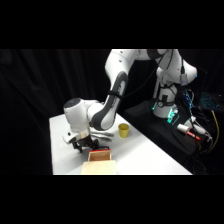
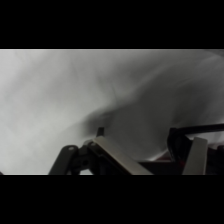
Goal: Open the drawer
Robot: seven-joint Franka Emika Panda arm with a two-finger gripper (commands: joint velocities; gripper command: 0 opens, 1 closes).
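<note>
At the near edge of the tabletop [image 1: 145, 150], the drawer [image 1: 99, 161] lies directly in front of the end effector [image 1: 86, 146], red front panel facing it, touching or nearly so; whether it grips the handle I cannot tell.

No readable text, labels, brand marks, numbers or signs in either view. Nothing legible on drawer [image 1: 99, 157], yellow cup [image 1: 123, 130], tabletop [image 1: 150, 155] or white arm [image 1: 117, 85]. Lit equipment [image 1: 172, 116] by arm base shows coloured glow only, no characters made out. Wrist view: blurred surface and dark linkage, nothing written.
</note>
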